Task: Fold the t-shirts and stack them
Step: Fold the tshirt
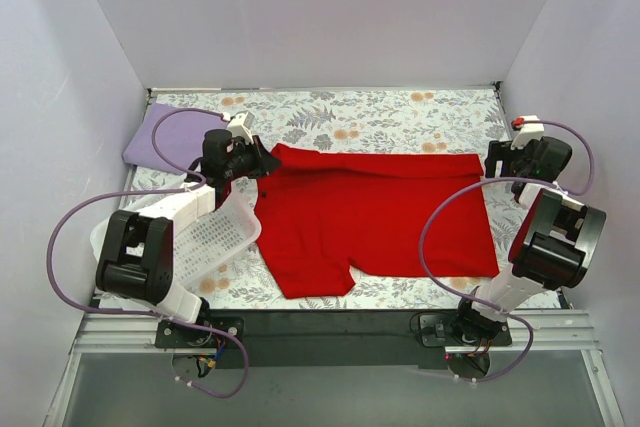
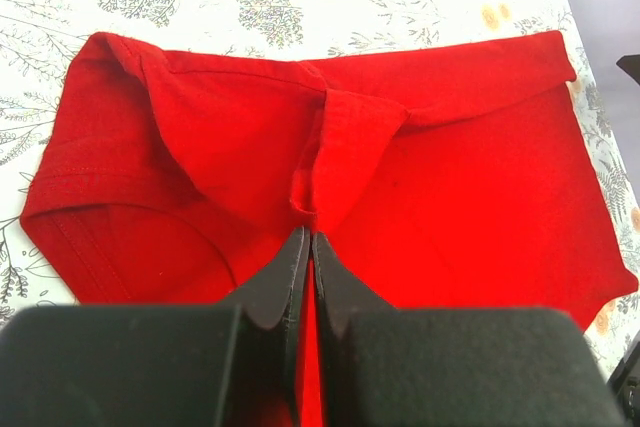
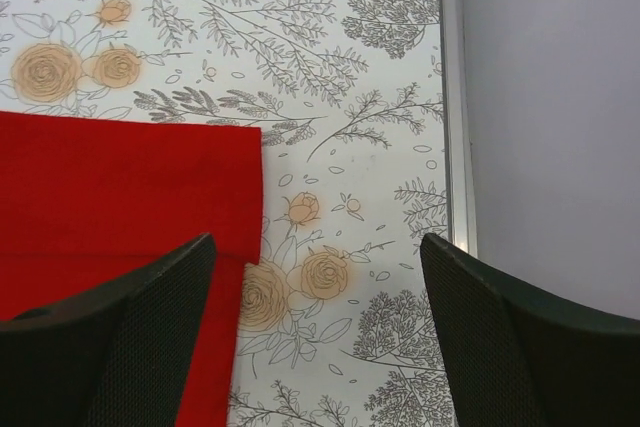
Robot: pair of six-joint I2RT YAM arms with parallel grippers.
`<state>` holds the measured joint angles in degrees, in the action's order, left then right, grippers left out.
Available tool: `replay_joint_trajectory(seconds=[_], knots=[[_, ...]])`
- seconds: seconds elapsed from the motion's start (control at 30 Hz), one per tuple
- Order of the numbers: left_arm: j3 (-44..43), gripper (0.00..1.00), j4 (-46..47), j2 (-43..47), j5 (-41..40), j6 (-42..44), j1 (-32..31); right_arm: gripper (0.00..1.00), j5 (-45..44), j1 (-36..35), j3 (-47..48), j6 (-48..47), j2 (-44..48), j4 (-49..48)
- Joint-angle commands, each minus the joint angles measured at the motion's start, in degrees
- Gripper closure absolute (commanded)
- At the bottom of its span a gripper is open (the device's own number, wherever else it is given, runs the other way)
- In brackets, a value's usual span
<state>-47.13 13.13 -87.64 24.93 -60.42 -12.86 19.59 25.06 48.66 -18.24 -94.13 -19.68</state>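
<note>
well, the red shirt (image 1: 380, 212) lies in the middle of the flowery table (image 1: 380, 112). it is bright red with no picture on it. it lies mostly flat, but its far edge is folded over into a strip. one sleeve sticks out at the near left corner. the long way of the red shirt goes from left to right across the table, and its two ends point at the two arms.

the left gripper (image 2: 308, 237) is at the left end of the red shirt. its two fingers are squeezed together with a bit of red cloth between them. the cloth bunches up into a little ridge just past the tips.

the right gripper (image 3: 318, 247) hangs over the far right corner of the red shirt, near the table's side wall. its fingers are spread wide apart and hold nothing.

a purple shirt (image 1: 160, 137) lies folded in the far left corner. a white basket (image 1: 215, 232) sits under the left arm, just beside the red shirt.

i count one red shirt, one purple shirt, one basket and two arms.
</note>
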Motion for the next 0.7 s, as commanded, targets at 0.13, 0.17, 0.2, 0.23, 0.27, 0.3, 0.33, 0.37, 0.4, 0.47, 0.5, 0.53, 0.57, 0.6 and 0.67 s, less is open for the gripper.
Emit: replay_joint_trajectory(seconds=[0.13,0.17,0.2,0.23,0.27,0.3,0.33,0.37,0.4,0.47,0.5,0.53,0.57,0.6,0.67], knots=[[0.9,1.0,-1.2,3.9,1.3,1.5,0.3,0.08,14.0,0.1,0.5,-9.3,3.1,13.2],[1.2,1.0,-1.4,4.0,1.4,1.6,0.3,0.08,15.5,0.1,0.5,-9.6,3.2,14.1],[1.3,1.0,-1.6,4.1,1.5,1.7,0.3,0.08,17.5,0.1,0.0,-9.9,3.3,14.7],[1.3,1.0,-1.9,4.1,1.5,1.9,0.3,0.08,18.1,0.1,-0.3,-9.9,3.8,14.9],[1.4,1.0,-2.3,4.1,1.5,2.1,0.3,0.08,18.9,0.1,-0.8,-9.6,4.0,15.2],[1.8,1.0,-2.5,4.2,1.7,2.2,0.3,0.08,19.2,0.1,-0.9,-9.5,4.3,15.4],[1.9,1.0,-2.8,4.4,1.7,2.2,0.3,0.08,19.4,0.2,-1.4,-9.4,4.6,15.5],[2.0,1.0,-3.5,4.5,1.8,2.2,0.3,0.08,19.7,0.1,-1.5,-9.4,4.7,15.7],[2.2,1.0,-3.9,4.5,2.3,2.2,0.3,0.08,20.1,0.2,-1.6,-9.3,4.7,15.9],[1.9,1.0,-5.6,4.4,3.0,2.4,0.3,0.08,20.4,0.2,-1.6,-9.2,5.1,16.3],[1.6,0.97,-8.7,4.7,3.6,3.2,0.2,0.08,20.6,0.1,-1.7,-9.0,5.2,16.7],[0.9,0.9,-10.4,4.9,3.9,3.6,0.2,0.08,20.7,0.2,-1.9,-9.1,5.5,16.9],[1.0,0.82,-12.6,7.3,3.6,3.7,0.2,0.08,20.8,0.1,-1.9,-9.0,5.7,17.0],[1.2,0.61,-12.8,9.1,3.2,3.9,0.2,0.08,21.1,0.2,-2.0,-9.0,6.0,17.5],[1.7,0.4,-12.5,15.8,1.1,3.6,0.2,0.08,21.4,0.2,-2.4,-9.0,6.8,17.9]])
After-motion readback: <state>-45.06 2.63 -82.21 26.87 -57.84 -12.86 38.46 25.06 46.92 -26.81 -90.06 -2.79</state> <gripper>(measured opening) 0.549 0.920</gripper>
